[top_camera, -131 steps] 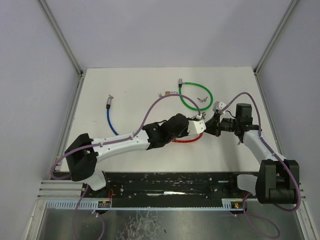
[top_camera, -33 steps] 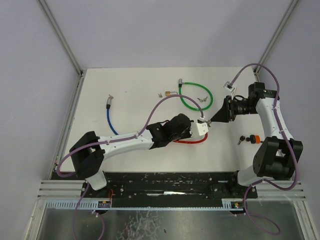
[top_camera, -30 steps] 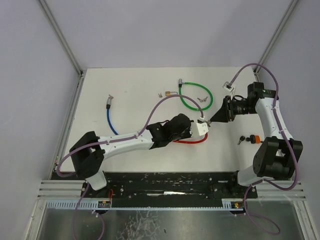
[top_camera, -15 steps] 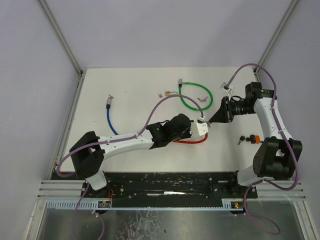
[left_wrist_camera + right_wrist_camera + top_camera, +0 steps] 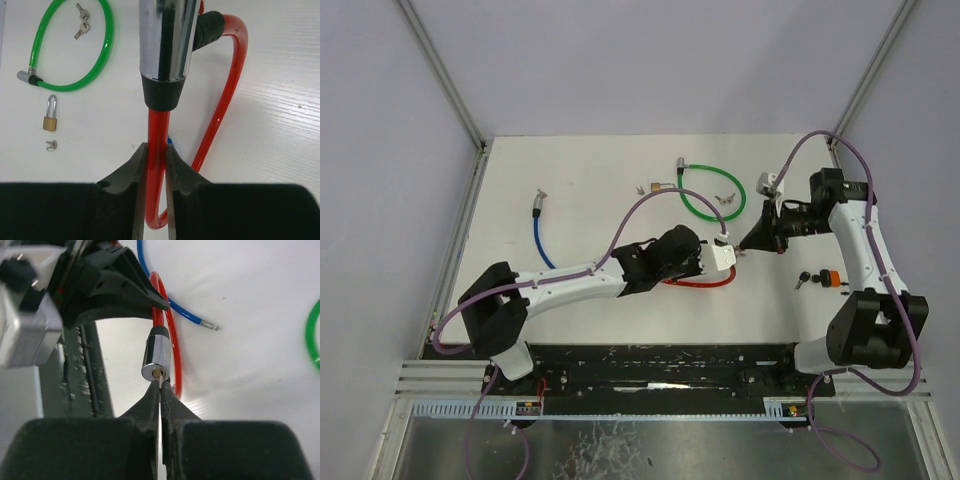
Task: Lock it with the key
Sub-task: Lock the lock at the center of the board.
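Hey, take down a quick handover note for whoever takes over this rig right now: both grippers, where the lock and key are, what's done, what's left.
Left gripper: shut on the red cable, just below the chrome cylinder.
Right gripper: shut on the key, with its tip at the cylinder's keyhole.
Done: lock held steady, key in hand and lined up with the keyhole.
Left: the views don't show how deep the key sits. Probably push it home, turn it to lock, then let go.
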Robot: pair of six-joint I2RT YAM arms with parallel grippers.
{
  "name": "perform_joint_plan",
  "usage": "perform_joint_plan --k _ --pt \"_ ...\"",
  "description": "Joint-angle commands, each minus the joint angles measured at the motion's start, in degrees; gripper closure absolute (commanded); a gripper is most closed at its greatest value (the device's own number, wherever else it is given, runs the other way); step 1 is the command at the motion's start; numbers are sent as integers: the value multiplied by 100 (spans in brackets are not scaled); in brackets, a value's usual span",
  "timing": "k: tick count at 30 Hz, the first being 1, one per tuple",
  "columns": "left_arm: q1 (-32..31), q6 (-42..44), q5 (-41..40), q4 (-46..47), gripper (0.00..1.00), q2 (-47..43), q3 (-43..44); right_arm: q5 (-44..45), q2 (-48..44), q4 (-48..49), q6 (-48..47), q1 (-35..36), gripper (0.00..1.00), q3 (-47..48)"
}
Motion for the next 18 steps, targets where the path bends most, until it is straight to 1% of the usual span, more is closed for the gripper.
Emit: perform_joint_plan --k 1,5,8,9,14,16,18 --pt "140 -215 589 -409 100 14 -93 -107 -506 -811 -2939 73 100 -164" --pt "215 -240 801 -466 100 24 -59 140 -741 -1413 -5346 73 100 -422" --pt "266 -244 899 -468 100 13 -63 568 -796 -1425 -6500 73 100 -532" --pt "277 -247 908 -468 100 7 -64 621 -772 -1401 -6623 73 100 -503" --pt "309 -241 986 -467 100 5 -76 540 -486 -1426 -6620 73 100 -192" --pt "305 -250 974 -466 100 9 -91 391 -386 -1438 -6401 73 99 -50" --pt "329 -251 956 -468 100 -11 -114 212 -292 -1438 -5876 69 85 137"
